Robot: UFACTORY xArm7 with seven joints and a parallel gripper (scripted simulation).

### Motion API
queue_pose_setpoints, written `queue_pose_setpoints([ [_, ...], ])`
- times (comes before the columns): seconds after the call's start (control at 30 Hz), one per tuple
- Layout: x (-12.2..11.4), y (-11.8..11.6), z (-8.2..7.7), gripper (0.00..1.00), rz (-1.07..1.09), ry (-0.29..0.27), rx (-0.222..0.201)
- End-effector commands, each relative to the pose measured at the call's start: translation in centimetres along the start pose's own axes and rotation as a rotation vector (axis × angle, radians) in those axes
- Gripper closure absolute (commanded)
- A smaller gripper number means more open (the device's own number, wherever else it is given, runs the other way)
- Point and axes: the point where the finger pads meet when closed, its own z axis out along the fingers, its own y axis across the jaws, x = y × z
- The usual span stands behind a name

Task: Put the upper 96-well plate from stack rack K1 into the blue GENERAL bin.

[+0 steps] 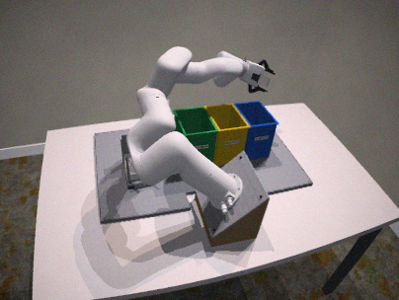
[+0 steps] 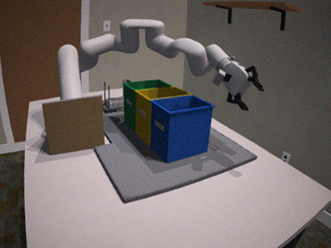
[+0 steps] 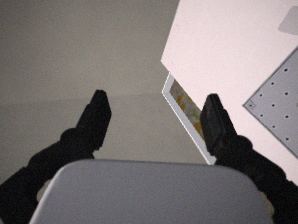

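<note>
Green bin, yellow bin and blue bin are standing side by side, contents unseen; the plate is hiding behind the arm; the gripper is hovering wide open beyond them, holding nothing

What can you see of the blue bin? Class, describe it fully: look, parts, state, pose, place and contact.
The blue bin is a tall open-topped box with four plain walls, plastic-looking, and a small pale sign on one short wall. It stands upright on the grey mat, at the end of a row of three, right beside the yellow bin. No plate shows in what can be seen of its inside. The open gripper hangs in the air beyond it, not touching.
</note>
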Motion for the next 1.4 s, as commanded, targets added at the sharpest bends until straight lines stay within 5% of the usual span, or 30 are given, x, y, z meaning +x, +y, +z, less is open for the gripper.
queue_pose_setpoints([
  [0.0,0.0,-0.3,-0.1,0.0,0.003,-0.001,0.004],
  [0.53,0.0,-0.3,-0.1,0.0,0.003,-0.001,0.004],
  [1.37,-1.0,-0.2,-8.8,0.0,-0.236,-0.063,-0.113],
])
